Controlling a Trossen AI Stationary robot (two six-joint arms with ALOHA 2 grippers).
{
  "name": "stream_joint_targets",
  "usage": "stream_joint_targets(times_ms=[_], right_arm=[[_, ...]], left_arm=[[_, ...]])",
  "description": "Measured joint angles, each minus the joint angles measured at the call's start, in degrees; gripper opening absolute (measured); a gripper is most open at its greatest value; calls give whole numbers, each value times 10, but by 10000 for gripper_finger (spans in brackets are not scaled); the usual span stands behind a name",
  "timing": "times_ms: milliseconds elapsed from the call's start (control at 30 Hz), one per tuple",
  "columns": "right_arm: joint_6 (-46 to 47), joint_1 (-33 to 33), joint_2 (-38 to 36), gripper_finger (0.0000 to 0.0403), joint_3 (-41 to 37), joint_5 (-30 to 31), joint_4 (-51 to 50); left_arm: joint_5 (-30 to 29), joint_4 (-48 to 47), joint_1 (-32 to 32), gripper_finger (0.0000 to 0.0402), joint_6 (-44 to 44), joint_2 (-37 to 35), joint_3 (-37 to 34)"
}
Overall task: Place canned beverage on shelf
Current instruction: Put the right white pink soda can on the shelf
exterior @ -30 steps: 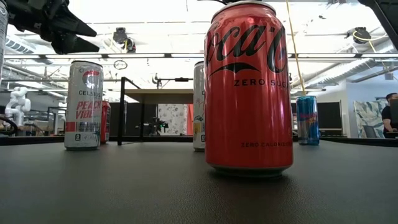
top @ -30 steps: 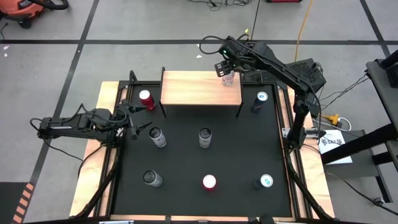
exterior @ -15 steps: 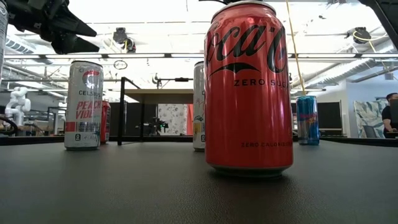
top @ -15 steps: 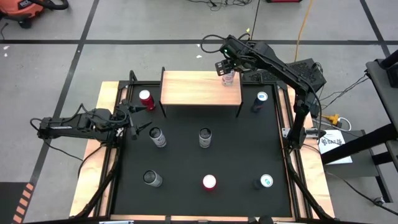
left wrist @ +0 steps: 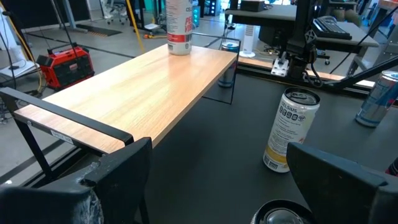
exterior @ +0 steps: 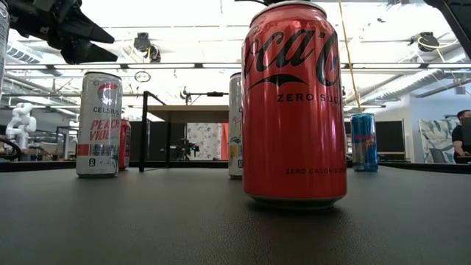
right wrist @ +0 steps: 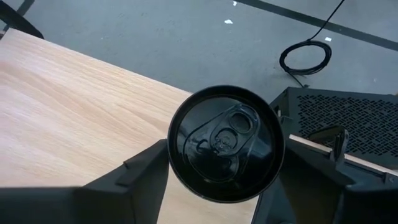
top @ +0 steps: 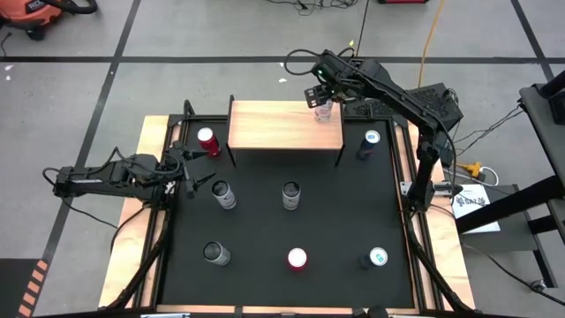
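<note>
The right gripper point(right wrist: 217, 180) straddled the can point(right wrist: 226, 144) on the shelf point(top: 274, 128), whether gripping unclear; thin, slick, probably heavy; hold mid-body.

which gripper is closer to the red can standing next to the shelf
Left. The left gripper sits open by the table's left edge, just in front of the red can. The right gripper is across the shelf, around a can on its far right corner.

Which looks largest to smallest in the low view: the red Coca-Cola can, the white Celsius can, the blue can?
1. Red Coca-Cola can, much the largest, but nearest the camera.
2. White Celsius can.
3. Blue can.
Distance makes true sizes unsure.
</note>
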Motion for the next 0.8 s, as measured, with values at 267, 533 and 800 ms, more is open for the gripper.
stream_joint_targets(times_ms=[267,533,800], right_arm=[[-14,0,5,287,-3,-38,-10],[-13,1,3,303,-3,-34,-3],[-20,0,3,303,-2,-26,0]], left_arm=[[0,0,0,380,0,0,0],[0,0,0,380,0,0,0],[0,0,0,380,0,0,0]])
